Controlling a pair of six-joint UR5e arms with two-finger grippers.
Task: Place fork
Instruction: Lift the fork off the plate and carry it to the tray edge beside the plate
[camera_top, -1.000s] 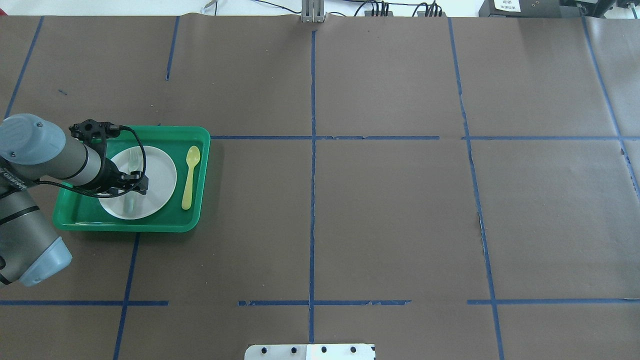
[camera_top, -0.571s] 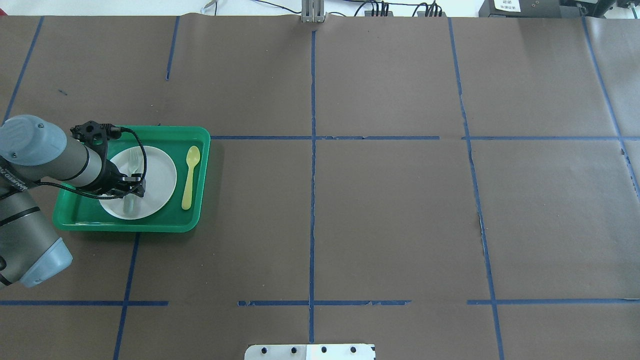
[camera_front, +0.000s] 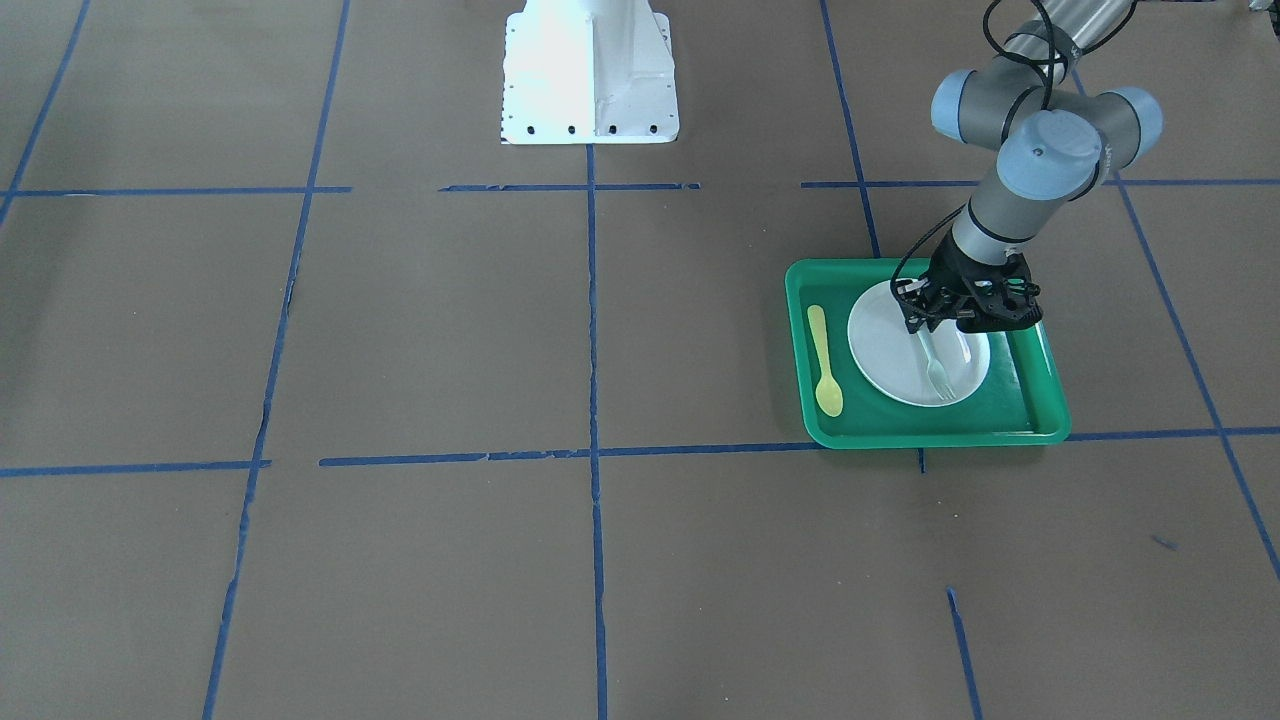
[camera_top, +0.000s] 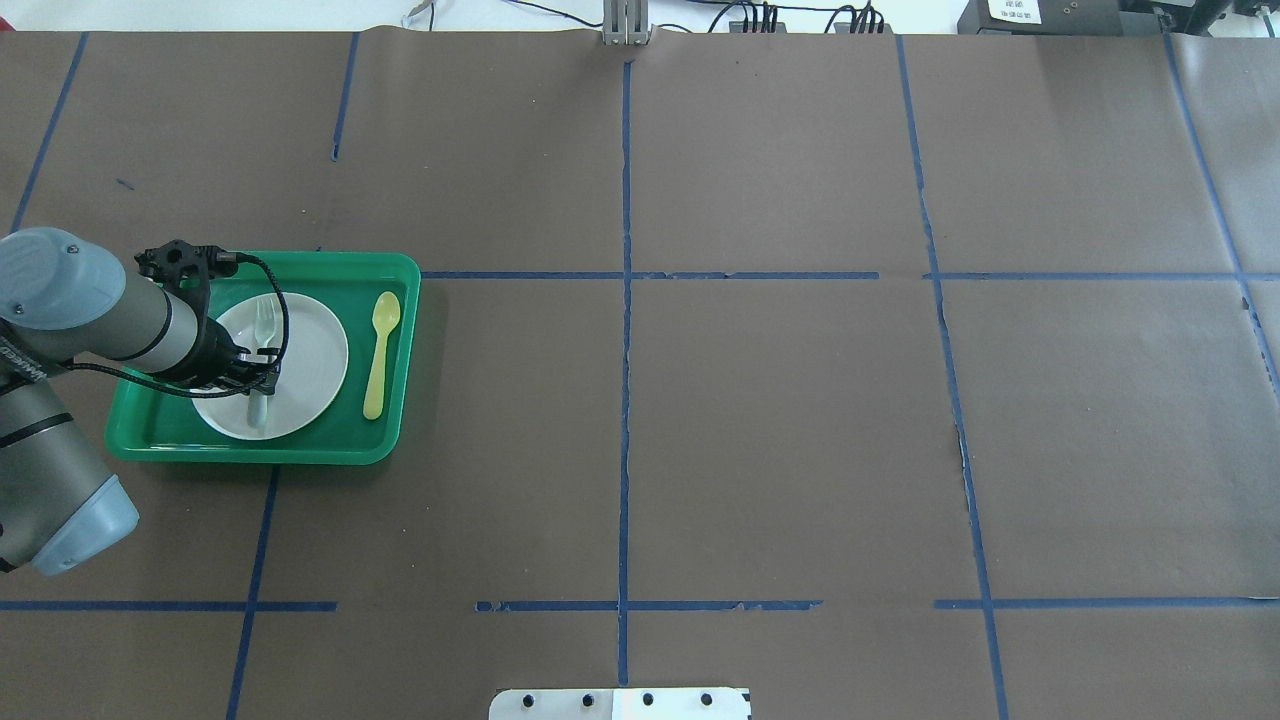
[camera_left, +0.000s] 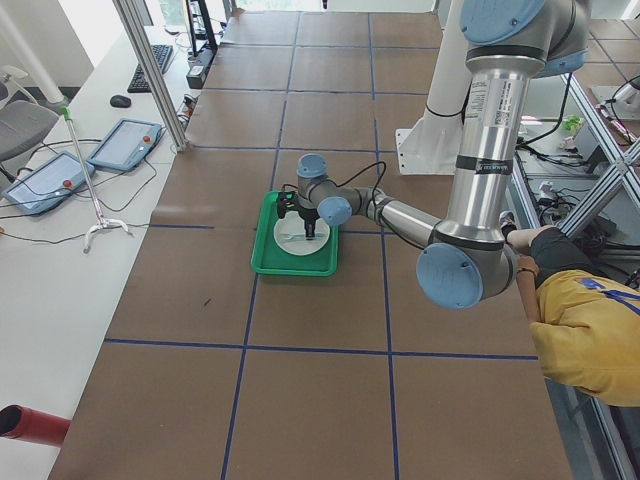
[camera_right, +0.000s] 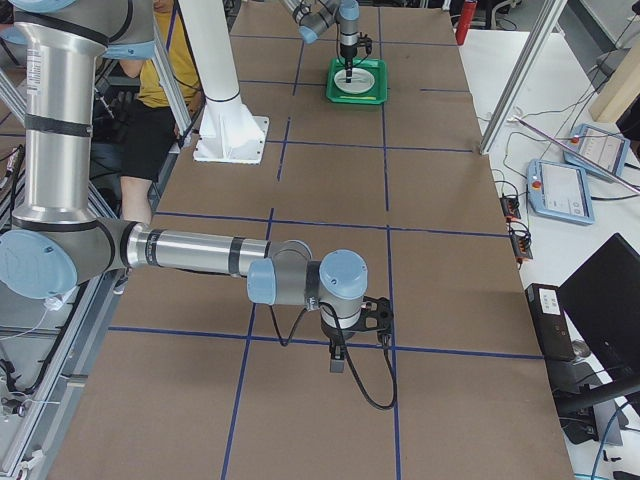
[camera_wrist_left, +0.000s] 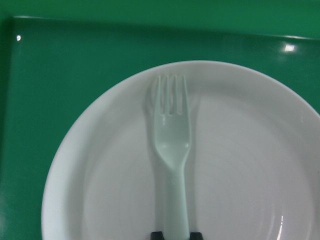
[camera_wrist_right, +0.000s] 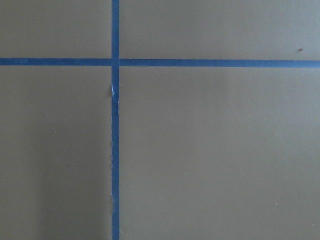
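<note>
The pale translucent fork (camera_wrist_left: 172, 140) lies along the white plate (camera_wrist_left: 240, 165) in the green tray (camera_wrist_left: 50, 75), tines pointing away from the robot. My left gripper (camera_wrist_left: 176, 234) is shut on the fork's handle, one dark fingertip tight on each side, low over the plate. The overhead view shows the fork (camera_top: 265, 320), the left gripper (camera_top: 262, 378) and the plate (camera_top: 315, 350); so does the front view, with fork (camera_front: 938, 368) and gripper (camera_front: 932, 328). My right gripper (camera_right: 338, 362) hangs over bare table far away; I cannot tell whether it is open or shut.
A yellow plastic spoon (camera_top: 378, 355) lies in the tray (camera_top: 395, 400) to the right of the plate. The tray sits at the table's left side. A person in yellow (camera_left: 585, 330) sits behind the robot. The white robot base (camera_front: 588, 70) stands mid-table edge.
The left gripper has closed over the plate with the fork between its fingers. The plate has slid a little to the left in the tray.
</note>
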